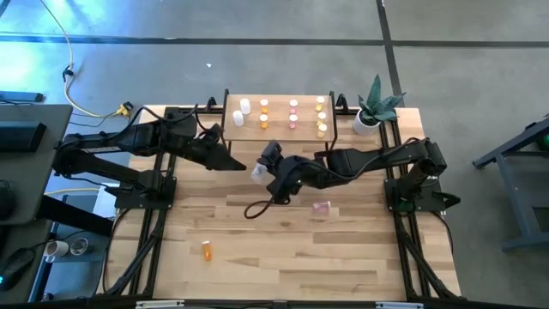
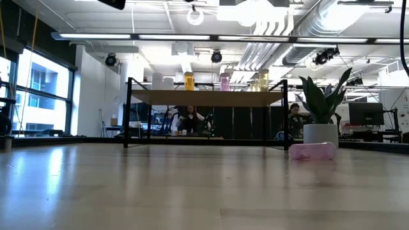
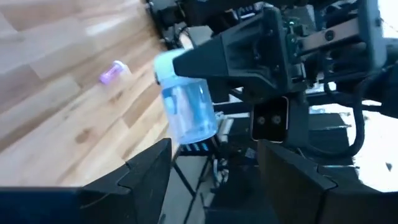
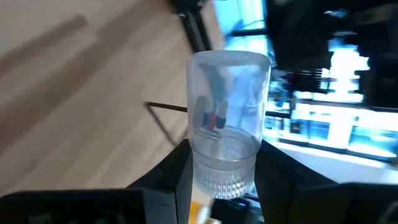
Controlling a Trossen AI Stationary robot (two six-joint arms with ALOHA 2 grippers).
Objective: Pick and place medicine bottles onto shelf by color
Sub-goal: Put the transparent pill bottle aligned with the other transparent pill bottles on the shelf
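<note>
Wooden tabletop (image 1: 283,257) was used, with the shelf (image 1: 279,129) set at its far edge as landmark. Left gripper (image 1: 233,163) was parked just in front of the shelf's left end, fingers spread with nothing between them. An orange bottle (image 1: 207,250) was seen well in front of the shelf, near the table's front edge. Right gripper (image 1: 263,166) was held in front of the shelf's middle, jaws pinching a clear bottle (image 4: 225,118). A pink bottle (image 1: 321,207) was seen lying further right.

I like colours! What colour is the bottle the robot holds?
Clear bottle, seen best in the right wrist view.
</note>
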